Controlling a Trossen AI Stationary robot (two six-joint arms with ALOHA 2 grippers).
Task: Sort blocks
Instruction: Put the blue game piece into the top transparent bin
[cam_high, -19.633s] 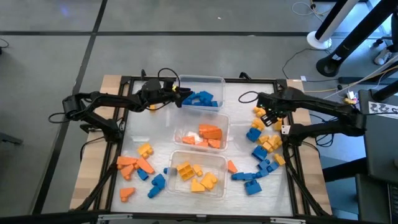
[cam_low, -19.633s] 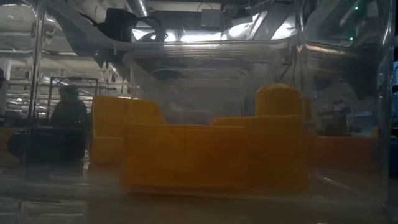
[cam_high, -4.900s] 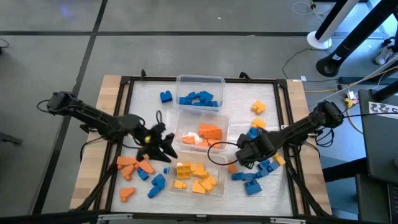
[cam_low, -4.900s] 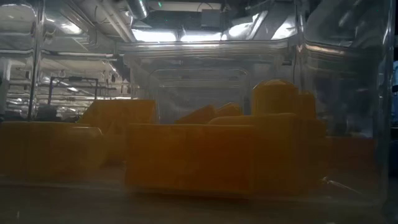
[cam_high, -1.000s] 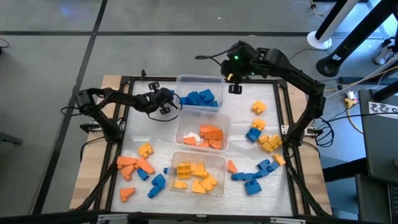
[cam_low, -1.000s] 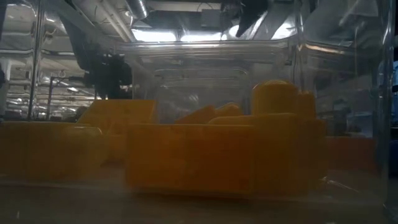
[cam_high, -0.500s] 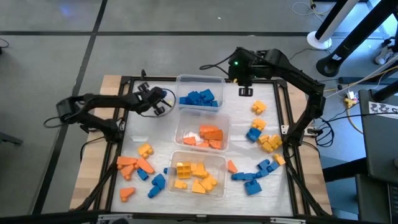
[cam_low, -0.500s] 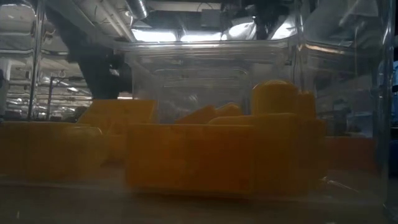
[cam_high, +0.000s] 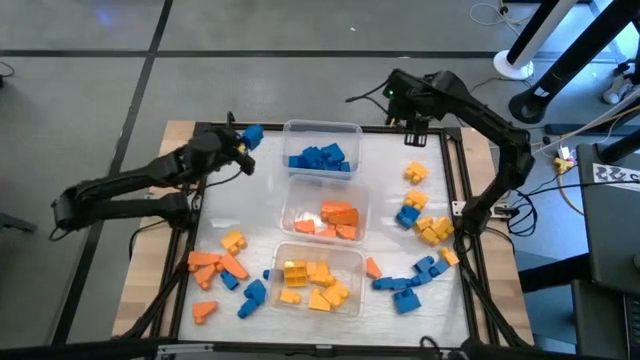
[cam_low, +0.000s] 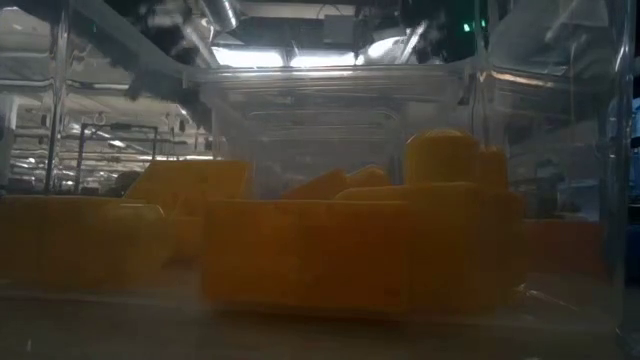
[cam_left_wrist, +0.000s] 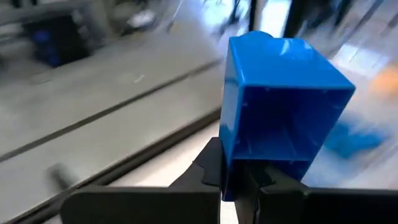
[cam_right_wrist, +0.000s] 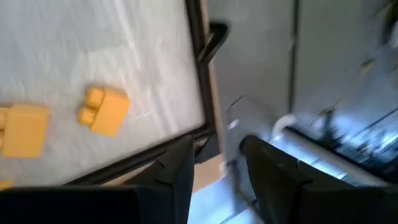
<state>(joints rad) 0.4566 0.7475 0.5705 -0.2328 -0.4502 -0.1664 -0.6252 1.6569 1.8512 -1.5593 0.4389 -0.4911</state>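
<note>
Item: blue block (cam_high: 251, 133), hollow-bottomed cube with a stud on top, held clear of the table at upper left of the high view, just left of the far tub; in the left wrist view the same blue block (cam_left_wrist: 280, 106) fills the centre, pinched at its lower edge. Holder: left gripper (cam_high: 237, 143), fingers closed tight on the block's thin lower wall, arm reaching in from the left edge. Destination, judged: blue tub (cam_high: 322, 152), upper centre, already holding a cluster of blue pieces. Below it in a column: orange tub (cam_high: 325, 214) at centre and yellow tub (cam_high: 318, 278) at lower centre, each with matching pieces. Unsorted stock: loose blocks at lower left (cam_high: 222, 272), mixed orange, yellow and blue; loose blocks at right (cam_high: 418, 235), yellow and blue, running down to lower right. Right gripper (cam_high: 414, 135), upper right of the high view over the table frame's far edge, jaws partly open and holding nothing; its wrist view shows a yellow block (cam_right_wrist: 104, 110) on the white mat. Low view: yellow pieces seen through clear tub walls only. Risk, judged: the grip takes only a narrow edge of the block, so it may pivot or slip in transit; released short of the tub wall, it would land on the mat beside the blue tub or bounce off the rim.
</note>
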